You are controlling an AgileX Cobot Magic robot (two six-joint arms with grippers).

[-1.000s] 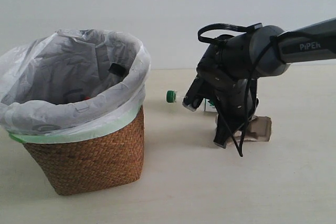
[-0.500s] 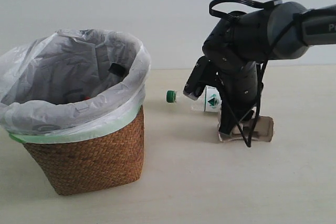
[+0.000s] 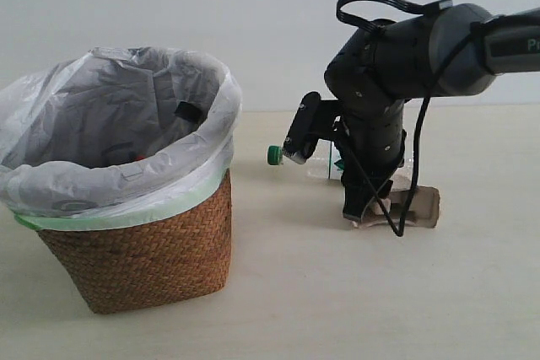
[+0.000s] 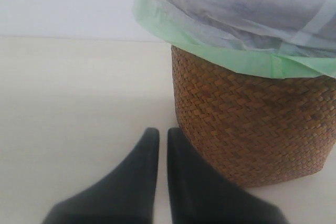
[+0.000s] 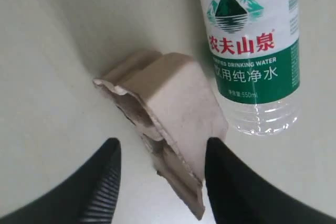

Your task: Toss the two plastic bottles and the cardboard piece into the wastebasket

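Now, surroundings: the wastebasket (image 3: 143, 259) is standing at the left of the pale surface (image 3: 337, 309), well apart from the right arm (image 3: 422, 48).
In the way: that arm is hiding most of the green-capped bottle (image 3: 274, 155) in the exterior view, where only its cap, a strip of label and parts of its clear body are showing.
Black-capped bottle (image 3: 184, 112): leaning inside the wastebasket, against the bag.
Cardboard piece (image 3: 422, 204): lying on the surface just beside the green-capped bottle.
Materials: brown woven wicker, a crinkled translucent liner over a green band, and clear ribbed plastic; the cardboard is showing up as grey-brown moulded pulp.
Right hand (image 5: 163, 142): open, its fingers (image 5: 107, 182) straddling the cardboard.
Left hand (image 4: 160, 140): closed and empty, beside the wicker wall.
Only in the right wrist view: the bottle's green-white label in full.
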